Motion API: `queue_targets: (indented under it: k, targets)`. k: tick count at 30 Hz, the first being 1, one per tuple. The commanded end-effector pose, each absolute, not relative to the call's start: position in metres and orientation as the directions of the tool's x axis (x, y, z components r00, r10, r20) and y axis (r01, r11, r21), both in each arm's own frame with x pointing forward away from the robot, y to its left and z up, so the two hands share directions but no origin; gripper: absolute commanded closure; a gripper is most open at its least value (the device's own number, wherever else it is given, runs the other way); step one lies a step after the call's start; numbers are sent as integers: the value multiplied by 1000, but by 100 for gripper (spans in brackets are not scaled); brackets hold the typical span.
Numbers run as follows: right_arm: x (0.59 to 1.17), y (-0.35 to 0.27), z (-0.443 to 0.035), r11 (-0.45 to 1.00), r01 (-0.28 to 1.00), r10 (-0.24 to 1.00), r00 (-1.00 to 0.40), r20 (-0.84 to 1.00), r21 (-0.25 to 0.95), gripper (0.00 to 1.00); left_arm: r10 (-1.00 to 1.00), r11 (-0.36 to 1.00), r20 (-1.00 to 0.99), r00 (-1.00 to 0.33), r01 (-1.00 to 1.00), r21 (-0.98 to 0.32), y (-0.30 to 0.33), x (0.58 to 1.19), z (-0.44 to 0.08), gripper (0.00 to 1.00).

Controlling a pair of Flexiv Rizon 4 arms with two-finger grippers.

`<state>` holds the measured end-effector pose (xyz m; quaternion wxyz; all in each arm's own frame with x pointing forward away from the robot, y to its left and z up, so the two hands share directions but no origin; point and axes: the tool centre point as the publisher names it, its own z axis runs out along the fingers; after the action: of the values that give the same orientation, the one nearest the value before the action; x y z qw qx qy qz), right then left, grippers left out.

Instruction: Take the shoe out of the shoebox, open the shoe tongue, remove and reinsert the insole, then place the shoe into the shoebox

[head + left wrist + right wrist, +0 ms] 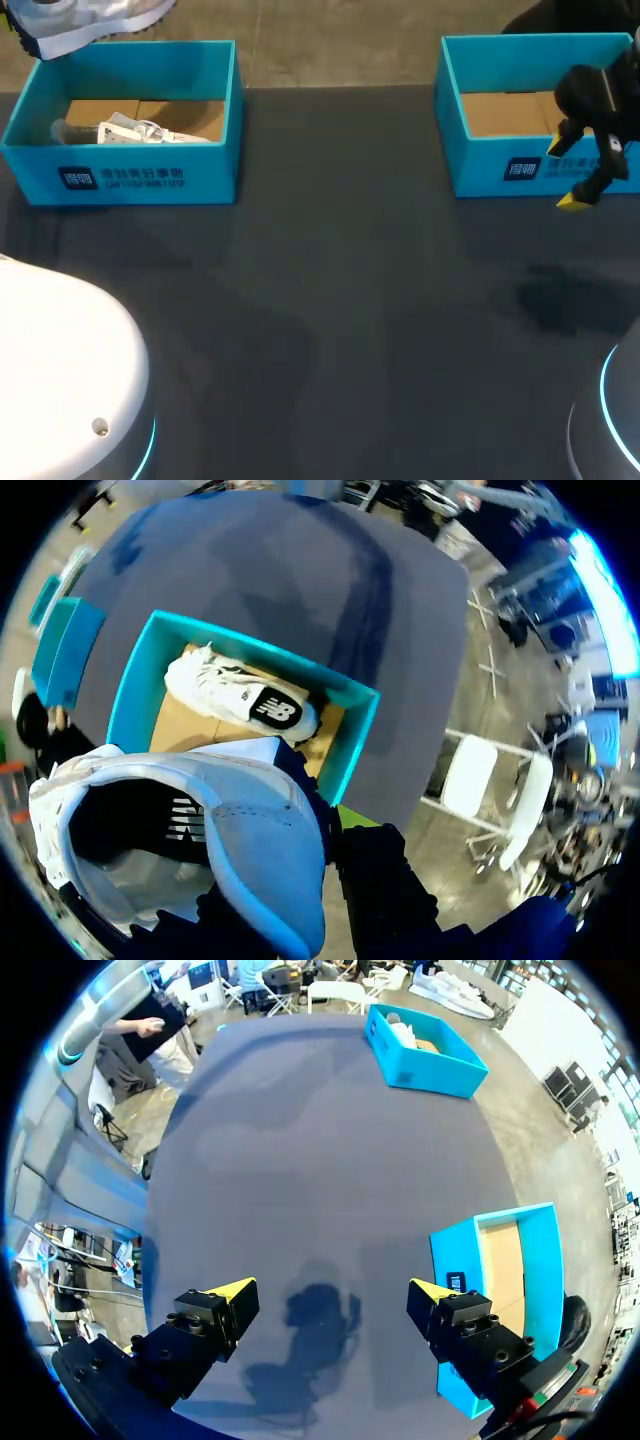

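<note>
Shoe (pixel 200 850): raised above left shoebox (pixel 135 695), hiding my left gripper; its grip unclear.
Second shoe (pixel 240 695): lying inside that box.
My right gripper (pixel 330 1290): spread apart, over dark worktop (pixel 300 1140) beside right shoebox (pixel 450 1240).

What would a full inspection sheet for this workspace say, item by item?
Surface: dark table.
Job's things: one white shoe is up above the left shoebox; second shoe lies inside it; right shoebox shows only its cardboard floor.
Clutter: nothing seen.
Grippers: right gripper open, empty, over the table beside the right shoebox; left gripper mostly hidden by the raised shoe.
Cables: nothing seen.
Surroundings: nothing reaches over the table.
</note>
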<state>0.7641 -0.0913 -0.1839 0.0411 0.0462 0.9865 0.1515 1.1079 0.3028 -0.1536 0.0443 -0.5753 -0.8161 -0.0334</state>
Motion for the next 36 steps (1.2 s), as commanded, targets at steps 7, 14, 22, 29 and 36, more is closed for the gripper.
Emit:
queue_targets:
  k: [7,14,22,29,36]
  targets:
    - [765,-91,-184,951,80,105,-992,-66,300,0,988,85,132,-85,996,6,303,1104,-151,100]
    - [765,-91,-184,951,80,105,-992,-66,300,0,988,85,132,-85,996,6,303,1104,-151,100]
    - [765,-91,-184,951,80,105,-992,-66,300,0,990,-3,138,3,1000,0,296,1121,-164,100]
    - [765,-91,-184,951,80,105,-992,-66,300,0,982,-122,146,122,993,-9,300,1139,-182,100]
    - [765,-91,-184,951,80,105,-992,-66,300,0,975,-149,169,148,989,-5,304,1150,-201,100]
